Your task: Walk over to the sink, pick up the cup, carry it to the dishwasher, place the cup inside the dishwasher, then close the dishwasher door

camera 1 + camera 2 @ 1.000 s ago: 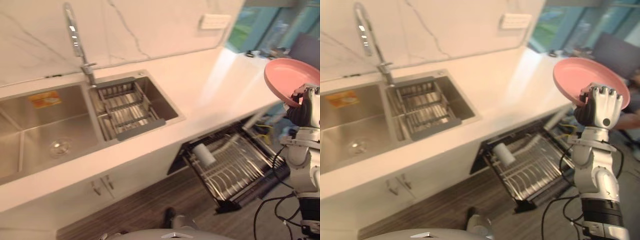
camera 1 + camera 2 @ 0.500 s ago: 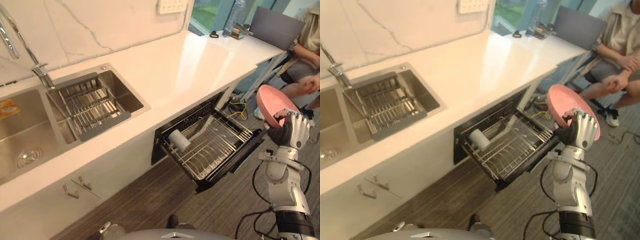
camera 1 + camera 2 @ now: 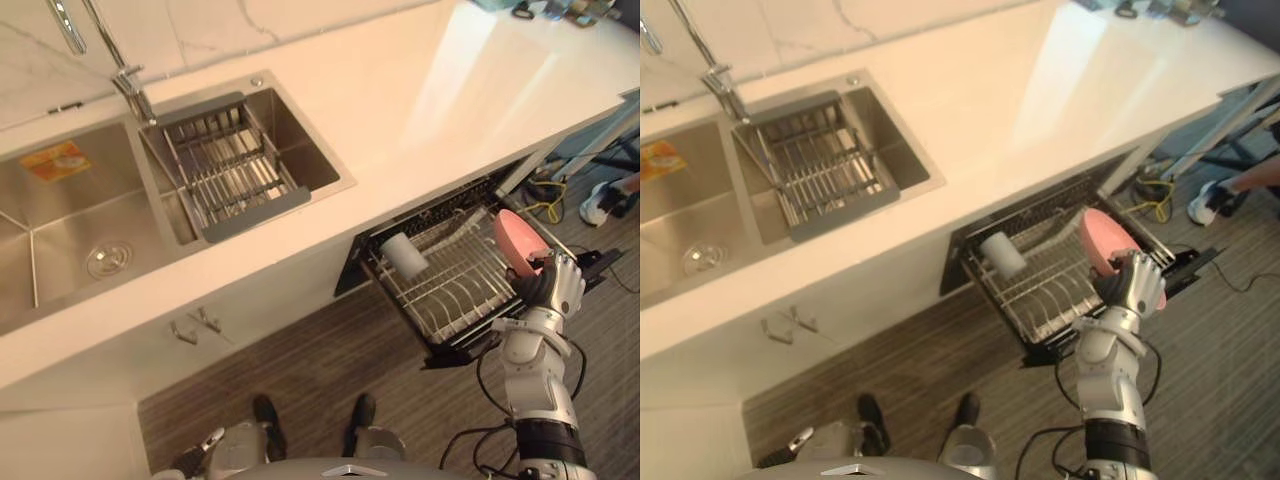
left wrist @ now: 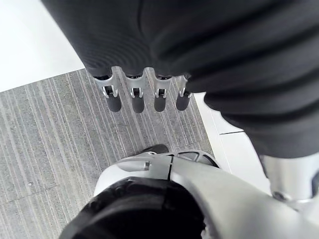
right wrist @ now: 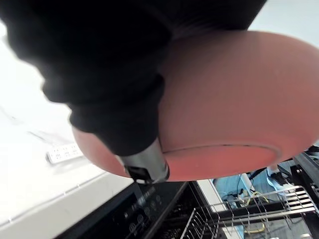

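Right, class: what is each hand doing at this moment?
Left hand: open, holding nothing.
Right hand: shut on the pink plate.

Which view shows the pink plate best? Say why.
The right eye view: the plate shows its broad face over the dishwasher rack, in the right hand. The left eye view shows it narrower; the right wrist view, a close part.

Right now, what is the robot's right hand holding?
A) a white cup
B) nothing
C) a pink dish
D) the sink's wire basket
C: the right hand is curled round the edge of a pink dish at the pulled-out dishwasher rack, while the white cup lies on its side in that rack, apart from the hand.
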You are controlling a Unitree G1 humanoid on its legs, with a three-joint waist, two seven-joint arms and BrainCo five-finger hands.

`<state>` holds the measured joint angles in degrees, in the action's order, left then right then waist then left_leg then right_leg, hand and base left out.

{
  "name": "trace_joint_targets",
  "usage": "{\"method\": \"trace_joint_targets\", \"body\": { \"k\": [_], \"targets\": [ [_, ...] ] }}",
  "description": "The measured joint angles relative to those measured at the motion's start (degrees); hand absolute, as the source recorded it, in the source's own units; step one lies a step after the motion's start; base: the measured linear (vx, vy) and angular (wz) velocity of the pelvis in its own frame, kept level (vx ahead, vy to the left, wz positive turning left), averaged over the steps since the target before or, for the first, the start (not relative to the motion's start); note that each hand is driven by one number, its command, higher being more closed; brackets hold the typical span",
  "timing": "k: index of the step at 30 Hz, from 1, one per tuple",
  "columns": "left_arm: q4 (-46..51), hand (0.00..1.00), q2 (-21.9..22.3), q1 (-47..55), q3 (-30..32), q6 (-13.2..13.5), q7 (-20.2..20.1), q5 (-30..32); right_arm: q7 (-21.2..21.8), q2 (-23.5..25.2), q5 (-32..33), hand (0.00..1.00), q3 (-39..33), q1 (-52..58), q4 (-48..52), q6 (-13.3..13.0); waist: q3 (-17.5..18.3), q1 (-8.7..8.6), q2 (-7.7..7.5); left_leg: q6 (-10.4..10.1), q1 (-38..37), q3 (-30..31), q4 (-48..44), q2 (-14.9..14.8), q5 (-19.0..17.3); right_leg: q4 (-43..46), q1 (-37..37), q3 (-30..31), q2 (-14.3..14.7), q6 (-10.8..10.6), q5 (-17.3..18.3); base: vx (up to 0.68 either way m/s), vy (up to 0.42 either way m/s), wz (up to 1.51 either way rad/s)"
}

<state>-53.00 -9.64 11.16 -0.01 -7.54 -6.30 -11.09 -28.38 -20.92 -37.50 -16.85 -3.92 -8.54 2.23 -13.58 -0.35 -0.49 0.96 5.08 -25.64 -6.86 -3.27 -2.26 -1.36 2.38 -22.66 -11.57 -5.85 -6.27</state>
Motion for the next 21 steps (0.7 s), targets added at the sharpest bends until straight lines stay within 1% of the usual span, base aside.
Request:
{"method": "trace_joint_targets", "body": {
  "k": [1,2,5,8,10,11,12,14,16,19,20,21],
  "targets": [
    [0.11,0.00,-0.09,-0.60,0.00,0.03,-0.14,-0.03,-0.47,0.01,0.05,1.00,0.04,-1.40,-0.86,0.53,-1.45,0.13,0.06,0.09,0.06,1.69,0.00,0.52,0.06,0.01,-0.05,-0.01,-0.22,-0.07,-0.14,0.00,0.028,0.06],
    [0.11,0.00,-0.11,-1.10,-0.01,0.03,-0.20,-0.04,-0.54,0.00,0.49,1.00,0.04,-2.51,-2.10,0.85,-2.09,0.36,0.09,0.10,0.51,2.95,0.00,0.91,0.06,0.08,0.30,-0.05,-0.39,-0.37,-0.36,0.00,0.026,0.05],
    [0.20,0.00,-0.53,-1.87,-0.01,0.06,-0.21,-0.11,-0.63,-0.65,2.27,1.00,0.53,-5.20,-4.60,1.75,-3.05,0.51,0.22,0.46,2.52,4.75,-0.05,1.37,0.44,0.57,1.84,-0.41,-0.57,-0.40,-0.46,0.01,0.013,0.14],
    [0.54,0.00,-0.54,-3.72,-0.07,0.15,-0.20,-1.26,-0.69,-4.05,4.12,1.00,0.99,-10.33,-9.72,3.31,-5.68,0.60,0.78,0.73,4.70,6.76,-0.04,1.77,1.29,1.03,3.34,-1.65,-0.78,-0.21,-0.63,-0.03,0.003,0.23],
    [0.68,0.00,-0.53,-5.06,-0.04,0.37,-0.20,-2.58,-0.65,-7.61,6.18,1.00,1.76,-14.93,-13.44,4.43,-8.38,1.11,1.16,0.91,5.59,7.24,-0.05,1.78,1.73,1.81,4.16,-1.89,-0.81,0.00,-0.80,-0.04,0.002,0.11],
    [0.69,0.00,-0.57,-5.24,-0.04,0.46,-0.21,-2.87,-0.64,-8.78,6.68,1.00,2.50,-15.99,-14.31,4.59,-8.66,1.23,1.23,0.98,6.08,7.41,-0.04,1.79,1.87,2.12,4.66,-1.91,-0.86,0.04,-0.77,-0.05,0.004,0.12],
    [0.70,0.00,-0.62,-5.65,-0.04,0.80,-0.23,-3.60,-0.49,-10.96,7.90,1.00,3.76,-18.08,-15.66,4.73,-9.36,1.31,1.34,1.05,7.02,7.68,-0.02,1.82,2.17,2.56,5.69,-1.91,-0.93,0.09,-0.74,-0.03,0.008,0.14],
    [0.75,0.00,-0.72,-7.10,-0.03,1.25,-0.23,-4.67,-0.35,-13.86,9.90,1.00,5.42,-22.38,-18.44,5.50,-11.48,1.32,1.54,1.15,8.25,8.50,0.07,1.85,2.77,2.98,6.59,-2.52,-0.96,0.32,-0.71,-0.06,0.001,0.18],
    [1.05,0.00,-0.75,-7.47,-0.05,1.32,-0.25,-5.13,0.07,-14.97,11.30,1.00,5.69,-24.98,-20.77,5.61,-11.66,1.94,1.60,1.32,9.99,8.73,0.17,1.83,3.32,3.85,8.60,-2.58,-1.04,0.58,-0.55,-0.05,-0.005,0.11],
    [2.32,0.00,-0.76,-7.72,-0.08,1.28,-0.26,-6.38,1.23,-16.42,13.03,1.00,6.27,-27.58,-24.13,5.96,-12.42,2.17,2.18,1.38,11.48,9.92,0.44,2.01,4.17,4.47,9.80,-2.70,-1.12,0.95,-0.32,-0.01,0.010,0.24],
    [2.60,0.00,-0.71,-7.97,-0.15,1.30,-0.26,-7.11,1.69,-17.23,15.40,1.00,7.15,-29.13,-26.76,6.94,-12.72,2.45,2.54,1.41,12.04,10.50,1.08,2.16,4.88,4.67,10.40,-2.61,-1.14,1.09,-0.20,-0.03,0.016,0.25],
    [2.63,0.00,-0.70,-8.17,-0.16,1.30,-0.26,-7.58,1.76,-17.48,16.06,1.00,7.53,-29.82,-27.90,7.04,-12.78,2.66,2.66,1.41,12.20,10.59,1.59,2.25,5.27,4.82,10.84,-2.54,-1.18,1.14,-0.17,-0.03,0.014,0.23]
  ]
}}
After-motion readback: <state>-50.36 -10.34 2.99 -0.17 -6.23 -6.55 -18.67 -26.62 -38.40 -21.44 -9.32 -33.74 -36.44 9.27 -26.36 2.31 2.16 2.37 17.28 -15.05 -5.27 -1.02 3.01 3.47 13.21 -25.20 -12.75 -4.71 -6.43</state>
